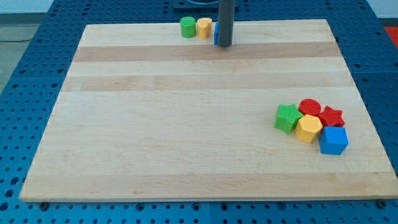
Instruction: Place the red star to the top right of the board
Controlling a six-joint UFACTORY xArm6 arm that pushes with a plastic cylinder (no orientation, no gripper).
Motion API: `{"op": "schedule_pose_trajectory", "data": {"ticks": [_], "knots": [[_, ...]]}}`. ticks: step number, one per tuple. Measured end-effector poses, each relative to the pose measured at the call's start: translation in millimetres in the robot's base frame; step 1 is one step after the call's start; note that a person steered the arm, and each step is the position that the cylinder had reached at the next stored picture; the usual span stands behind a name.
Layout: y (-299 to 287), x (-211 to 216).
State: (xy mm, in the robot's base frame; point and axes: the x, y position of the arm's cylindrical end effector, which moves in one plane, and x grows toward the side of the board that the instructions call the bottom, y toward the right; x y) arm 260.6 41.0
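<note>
Board [186,124] is taking up most of the view. Relative to the red star [331,116], which is sitting in the cluster by the view's right edge: blue cube [334,140] just below it, yellow hexagon [308,128] and green star [288,117] to its left, red cylinder [309,107] touching at upper left. My tip [224,45] is resting well apart, far up-left, holding nothing, beside a partly hidden blue block [216,34], yellow block [204,28] and green cylinder [187,27].
</note>
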Motion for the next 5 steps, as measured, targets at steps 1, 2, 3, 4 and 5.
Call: {"op": "schedule_pose_trajectory", "data": {"ticks": [1, 2, 3, 4, 5], "knots": [[1.5, -9.7], [2.0, -9.4], [2.0, 19.2], [2.1, 79.7], [2.1, 156.8]]}}
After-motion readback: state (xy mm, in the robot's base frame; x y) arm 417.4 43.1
